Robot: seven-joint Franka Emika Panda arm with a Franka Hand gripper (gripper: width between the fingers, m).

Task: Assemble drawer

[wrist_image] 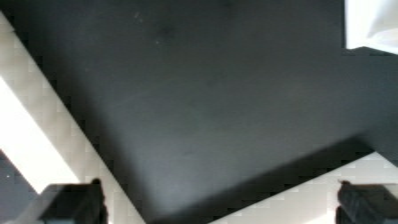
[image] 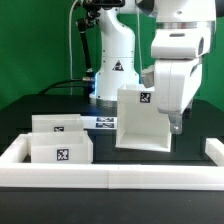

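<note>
On the bench [image: 25, 115], the drawer's shell [image: 140, 120] stands upright near the middle. The far tray [image: 58, 125] and near tray [image: 60, 152] sit to the exterior view's left, behind the rail [image: 110, 178]. By the shell's right side, the claw [wrist_image: 221, 207] hangs released, holding nothing.

a plain green backdrop [image: 40, 40] closes off the scene behind a matte black table [image: 40, 105] under bright, even light. a long, low white border rail [image: 110, 176] runs along the table's near edge and turns back at both ends. the marker board [image: 103, 122] lies flat mid-table. in the wrist view the dark tabletop fills most of the frame.
</note>
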